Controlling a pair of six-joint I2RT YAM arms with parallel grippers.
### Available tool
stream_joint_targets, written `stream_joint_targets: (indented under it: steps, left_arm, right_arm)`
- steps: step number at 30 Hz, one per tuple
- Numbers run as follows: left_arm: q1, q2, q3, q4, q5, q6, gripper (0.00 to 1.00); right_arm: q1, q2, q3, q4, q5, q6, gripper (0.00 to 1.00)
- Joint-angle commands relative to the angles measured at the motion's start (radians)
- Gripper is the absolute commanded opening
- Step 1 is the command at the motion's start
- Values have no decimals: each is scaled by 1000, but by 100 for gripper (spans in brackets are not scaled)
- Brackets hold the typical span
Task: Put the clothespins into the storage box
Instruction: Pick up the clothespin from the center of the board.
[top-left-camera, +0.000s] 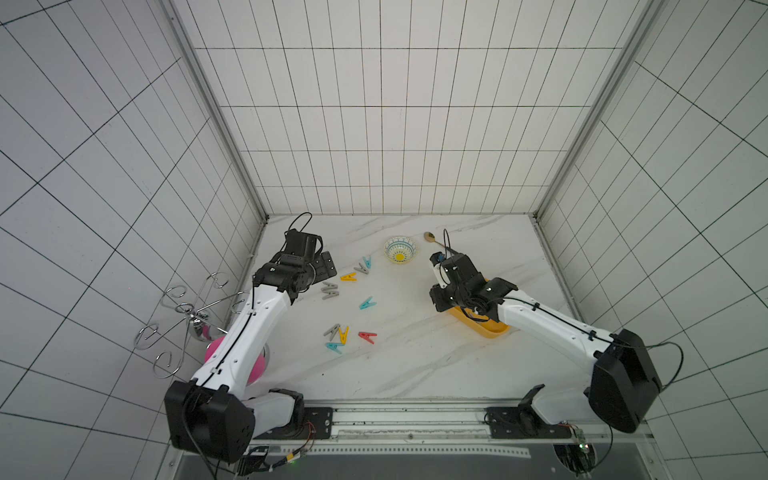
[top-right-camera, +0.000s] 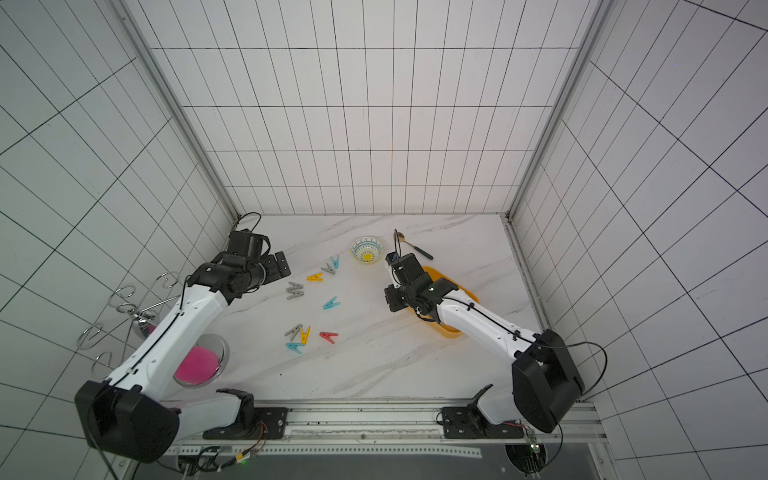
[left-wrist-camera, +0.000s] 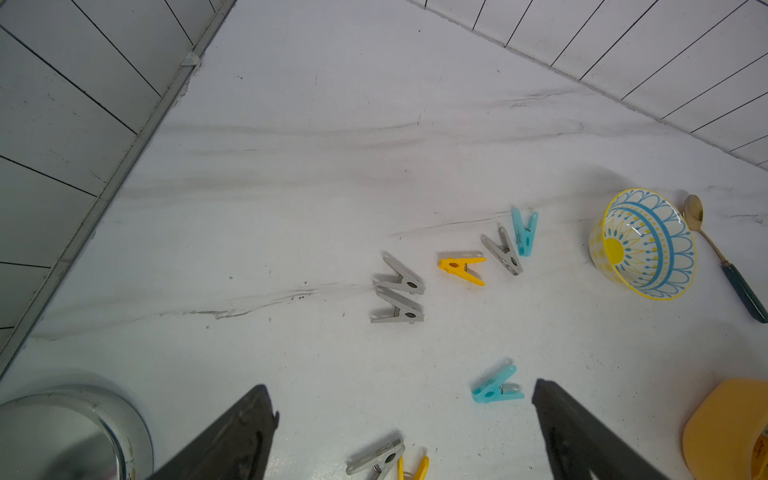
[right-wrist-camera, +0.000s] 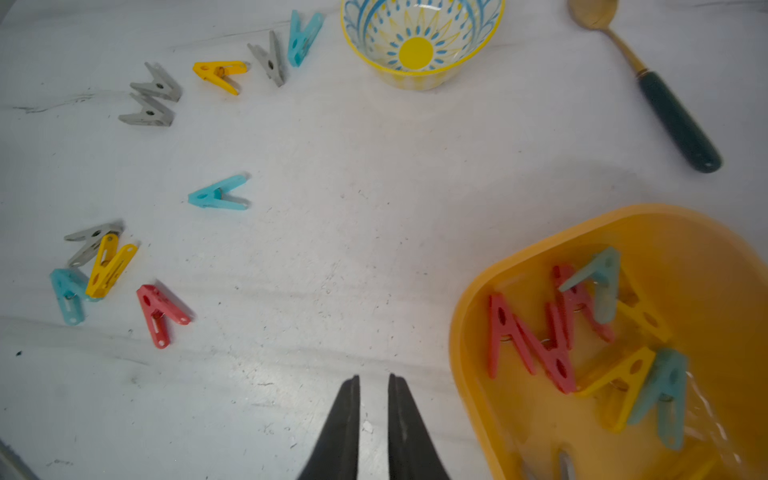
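**Box mostly under the right arm, ten pegs out on the marble**

Nearest you, a steel bowl (top-right-camera: 225, 353) holding something pink sits partly under the left arm, and you cannot tell what the pink thing is. Next out, four clothespins (top-left-camera: 343, 334) lie bunched: grey, yellow and teal touching, a red clothespin (top-left-camera: 368, 336) just beside them. The storage box (top-left-camera: 494, 332) lies off to their right, and in both top views the right arm covers most of it. The right wrist view shows red, yellow and teal pegs piled inside it, blurred and cut off at the frame edge, so you get no sure count. The right gripper (right-wrist-camera: 372, 378) hovers over bare table beside the box rim, jaws a narrow slit apart, nothing between them. A lone teal clothespin (top-left-camera: 367, 303) lies mid-table. Farther back, the left gripper (left-wrist-camera: 401, 386) hangs with jaws spread wide and empty. Beyond lie two touching grey clothespins (top-left-camera: 330, 291), then a yellow, a grey and a teal one. Last come the patterned bowl (top-left-camera: 400, 249) and the spoon (top-left-camera: 430, 237), its handle hidden by the right arm in a top view
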Motion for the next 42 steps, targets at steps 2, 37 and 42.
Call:
stream_joint_targets:
  steps: [2, 37, 42]
  left_arm:
    - [-2, 12, -13, 15, 2, -5, 98]
    - [20, -40, 8, -27, -47, 10, 98]
    - [21, -44, 9, -33, -53, 14, 98]
  right_arm:
    - [126, 67, -5, 8, -39, -51, 30]
    - [345, 619, 386, -50, -34, -221, 36]
    - [348, 603, 373, -56, -23, -214, 36]
